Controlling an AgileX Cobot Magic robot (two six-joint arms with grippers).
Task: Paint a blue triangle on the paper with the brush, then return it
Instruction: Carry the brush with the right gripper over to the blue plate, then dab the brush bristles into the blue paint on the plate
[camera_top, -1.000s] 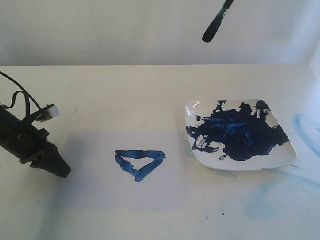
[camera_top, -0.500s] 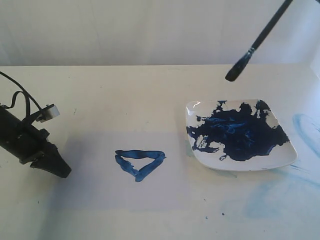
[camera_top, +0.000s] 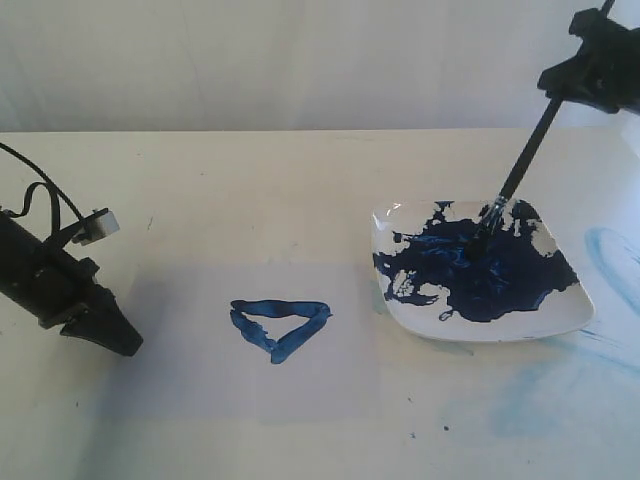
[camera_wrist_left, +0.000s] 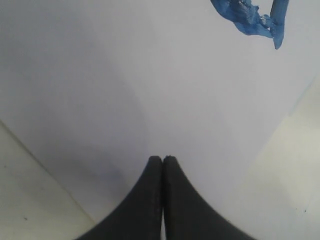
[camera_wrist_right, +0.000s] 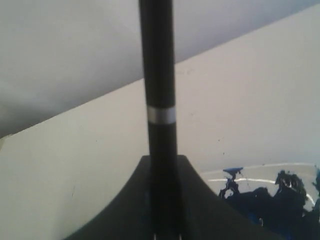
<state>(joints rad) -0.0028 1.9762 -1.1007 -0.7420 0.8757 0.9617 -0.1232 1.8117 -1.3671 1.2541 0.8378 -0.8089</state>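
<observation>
— So, which arm is carrying the brush (camera_top: 520, 172)?

— The right gripper (camera_top: 597, 72) is clamping its black handle, up toward the far right corner of the bench (camera_top: 250, 180). The right wrist view is showing the handle running straight out between the closed jaws.

— And the bristle end?

— It is dipping into the dark paint blotch (camera_top: 480, 280) on the plate (camera_top: 570, 316), which is sitting near the right edge. The brush is slanting down from the gripper toward the near left, so its long axis is pointing across the plate.

— Is the painting looking done?

— I am judging so: the blue triangle (camera_top: 282, 308) is lying closed on the paper (camera_top: 190, 385), near its middle and well apart from the plate.

— What is the left gripper (camera_top: 118, 338) doing?

— It is idling by the left edge, tips pressed together on nothing, over the paper's left margin.

— So the return is falling to the right arm?

— Likely. The handle is probably needing to tip lower toward the plate before the jaws are letting go.
</observation>
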